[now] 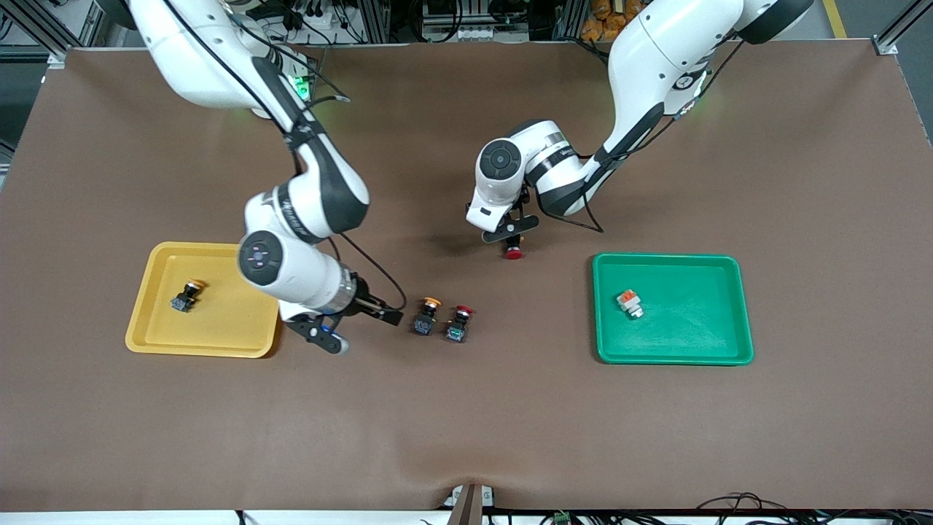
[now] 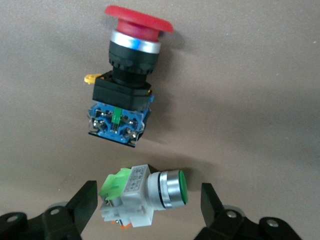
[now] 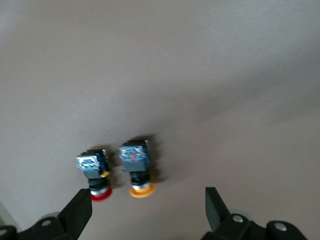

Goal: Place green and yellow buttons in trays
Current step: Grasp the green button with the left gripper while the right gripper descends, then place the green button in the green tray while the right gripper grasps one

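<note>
1. Left gripper [image 1: 512, 235] is positioned low over mid-table, toward the robots' edge. Fingers [image 2: 86, 200] are spread wide, straddling a green-capped white button [image 2: 145, 194] lying on its side; no contact is seen, nothing is held.
2. A red mushroom-cap switch [image 2: 125, 87] lies just beside that green button on the brown tabletop [image 1: 466, 423]; only its red cap shows in the front view.
3. Right gripper [image 1: 364, 321] is held over the table beside the yellow tray [image 1: 146, 321], fingers wide open and empty.
4. A yellow-capped button [image 1: 426, 316] and a red-capped switch [image 1: 458, 324] lie side by side at mid-table, close to but apart from the right gripper.
5. The yellow tray, toward the right arm's end, holds one yellow-capped button with a dark body [image 1: 185, 295].
6. The green tray [image 1: 700, 343], toward the left arm's end, holds one white button with an orange block [image 1: 630, 303].
</note>
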You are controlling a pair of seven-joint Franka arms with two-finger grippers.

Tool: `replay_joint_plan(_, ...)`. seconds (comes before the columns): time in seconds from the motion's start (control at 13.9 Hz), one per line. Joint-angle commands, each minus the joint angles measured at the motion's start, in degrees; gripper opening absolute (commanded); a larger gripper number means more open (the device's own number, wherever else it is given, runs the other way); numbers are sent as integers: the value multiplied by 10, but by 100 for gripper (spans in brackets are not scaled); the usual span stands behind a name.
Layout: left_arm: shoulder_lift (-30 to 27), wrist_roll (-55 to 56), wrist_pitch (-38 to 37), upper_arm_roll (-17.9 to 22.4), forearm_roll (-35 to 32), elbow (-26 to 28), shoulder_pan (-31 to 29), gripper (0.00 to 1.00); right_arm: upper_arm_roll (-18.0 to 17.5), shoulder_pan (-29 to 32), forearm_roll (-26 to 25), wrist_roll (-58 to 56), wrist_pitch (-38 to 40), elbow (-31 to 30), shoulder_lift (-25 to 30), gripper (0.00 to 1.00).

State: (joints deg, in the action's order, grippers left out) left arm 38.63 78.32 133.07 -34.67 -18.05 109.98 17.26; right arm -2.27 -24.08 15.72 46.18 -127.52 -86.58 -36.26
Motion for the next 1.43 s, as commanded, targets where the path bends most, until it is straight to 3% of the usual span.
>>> replay_joint_plan(0.0,0,18,0,-1,-17,0,4,46,7,-20,3,37,-36,22,-31,100)
replay_joint_plan(0.22,-3,18,-1,-1,-18,0,1,12,8,-29,-2,47,-56,22,-45,100)
replay_joint_plan(0.29,-7,18,-8,-1,-18,-1,-3,5,8,-35,-9,44,-67,21,-50,100)
replay_joint_plan(0.43,-24,11,-46,-3,-19,-6,-8,5,8,-45,-34,45,-86,21,-63,100)
replay_joint_plan(0.72,-59,-25,-91,-3,-19,-1,-20,1,9,-60,-36,49,-92,17,-72,100)
replay_joint_plan(1.08,-99,-132,-113,-8,-19,8,-92,1,10,-78,-36,81,-128,17,-99,100)
replay_joint_plan(1.36,-102,-284,-113,-8,-19,6,-193,2,16,-89,-37,84,-138,17,-114,100)
